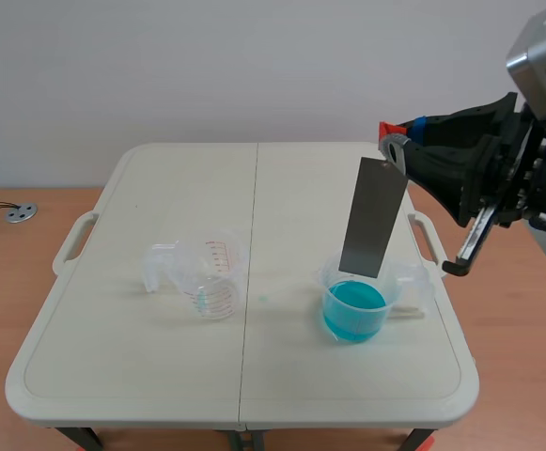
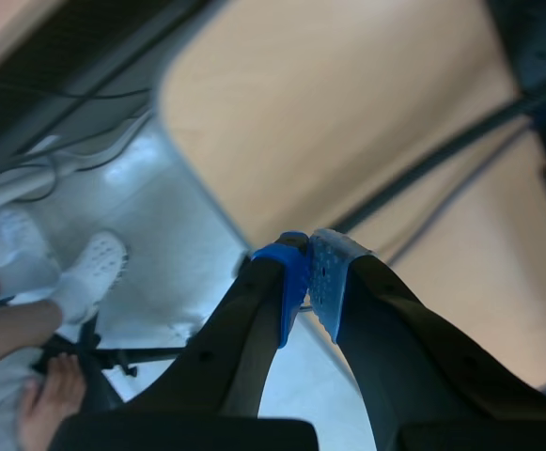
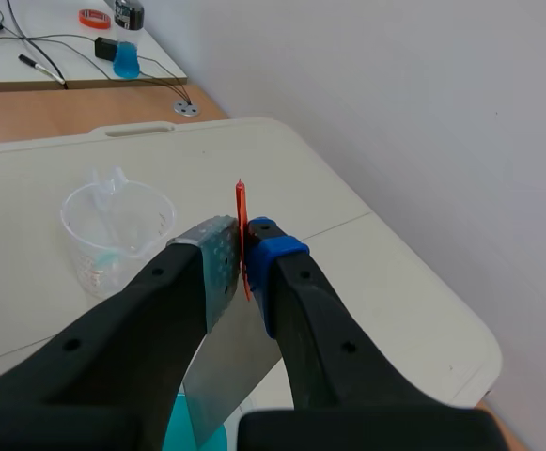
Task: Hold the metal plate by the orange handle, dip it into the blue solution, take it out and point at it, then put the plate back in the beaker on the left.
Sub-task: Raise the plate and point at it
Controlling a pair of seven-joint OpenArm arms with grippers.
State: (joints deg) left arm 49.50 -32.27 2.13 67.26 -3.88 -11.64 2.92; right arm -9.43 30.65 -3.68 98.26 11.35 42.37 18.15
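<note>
The grey metal plate (image 1: 374, 216) hangs almost upright, a little tilted, over the beaker of blue solution (image 1: 354, 305) at the table's right. Its lower edge is about level with the beaker's rim, above the liquid. My right gripper (image 1: 399, 141) is shut on the plate's orange handle (image 1: 392, 130) at the top. In the right wrist view the orange handle (image 3: 242, 235) is pinched in my right gripper (image 3: 244, 258), and the plate (image 3: 226, 376) runs down under it. The empty clear beaker (image 1: 207, 272) stands left of centre. My left gripper (image 2: 308, 272) is shut on nothing, off the table.
The cream folding table (image 1: 160, 376) has side handles, and a small bluish spot (image 1: 266, 299) lies between the beakers. Under the left gripper are a wooden surface (image 2: 348, 113), the floor, and a person's shoes (image 2: 94, 268). A far desk holds cables and a blue vessel (image 3: 125, 61).
</note>
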